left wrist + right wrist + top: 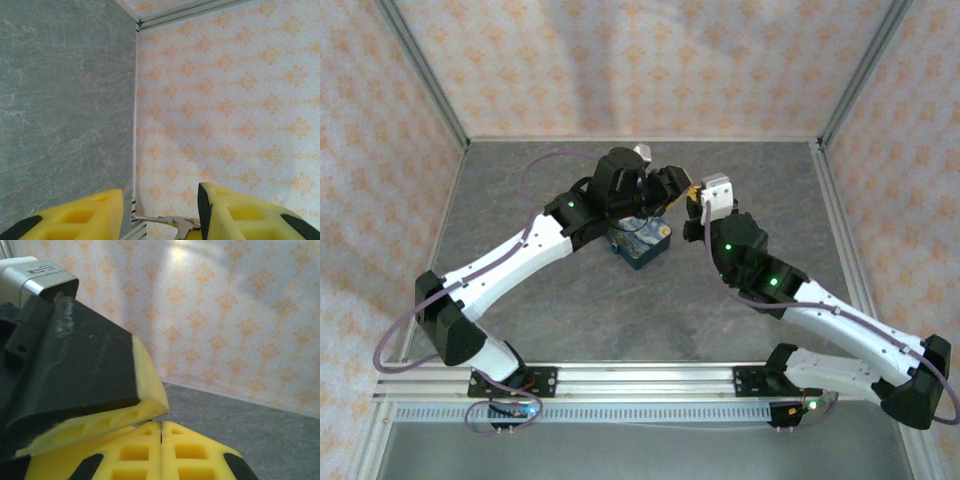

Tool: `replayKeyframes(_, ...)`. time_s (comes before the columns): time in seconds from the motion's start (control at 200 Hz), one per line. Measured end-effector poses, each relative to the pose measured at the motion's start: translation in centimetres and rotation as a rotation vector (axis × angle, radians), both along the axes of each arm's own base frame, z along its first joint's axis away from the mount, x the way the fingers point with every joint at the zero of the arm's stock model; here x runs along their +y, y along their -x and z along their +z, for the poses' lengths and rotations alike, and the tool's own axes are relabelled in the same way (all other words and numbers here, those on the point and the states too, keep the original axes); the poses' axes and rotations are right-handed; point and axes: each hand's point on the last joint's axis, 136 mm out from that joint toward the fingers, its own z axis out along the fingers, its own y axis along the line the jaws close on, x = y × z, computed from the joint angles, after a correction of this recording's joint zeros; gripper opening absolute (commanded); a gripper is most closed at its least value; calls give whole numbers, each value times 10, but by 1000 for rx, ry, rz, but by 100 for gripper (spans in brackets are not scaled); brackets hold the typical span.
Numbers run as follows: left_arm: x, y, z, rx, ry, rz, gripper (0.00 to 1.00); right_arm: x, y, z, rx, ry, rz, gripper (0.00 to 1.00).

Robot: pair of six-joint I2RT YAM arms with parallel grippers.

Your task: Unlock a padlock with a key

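**Q:** Where on the table (570, 320) is the work?

**A:** Near the middle, a little toward the far edge and well clear of every corner. The left arm (510, 255) and right arm (840, 320) both reach in, so their grippers meet above one spot.

**Q:** Where is the padlock?

**A:** The padlock (642, 243) seems to be at the left side of the blue box on the table under the left arm's wrist, which partly covers it. Both grippers sit beyond it, toward the far edge. It appears to be left central so that either arm can reach it once the key is oriented.

**Q:** What is the left gripper's state?

**A:** The left gripper (672, 184) is raised with its jaws partly apart, a clear gap between them, and it clamps nothing. One of its fingers (85, 370) lies just over the right gripper's pads. It looks placed to receive or steady the key.

**Q:** And the right gripper?

**A:** The right gripper (161, 424) is fully closed. It pinches the key (161, 432) edge-on between its pads and presents it toward the left jaws.
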Motion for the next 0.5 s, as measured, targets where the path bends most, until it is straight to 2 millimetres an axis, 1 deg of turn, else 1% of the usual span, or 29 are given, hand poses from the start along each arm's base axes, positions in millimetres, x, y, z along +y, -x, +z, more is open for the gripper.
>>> replayKeyframes(0.165, 0, 0, 0, 1, 1, 1, 43, 2, 0, 0, -38, 60, -28, 0)
replayKeyframes(0.23, 0, 0, 0, 4, 3, 2, 38, 3, 0, -1, -54, 83, -42, 0)
replayKeyframes(0.34, 1, -1, 0, 3, -1, 7, 36, 5, -1, -3, -76, 135, -73, 0)
replayKeyframes(0.445, 4, -3, -2, 6, -9, 18, 29, 6, -3, -5, -92, 170, -94, 0)
replayKeyframes(0.5, 5, -4, -3, 11, -7, 26, 24, 6, -3, -4, -98, 181, -101, 0)
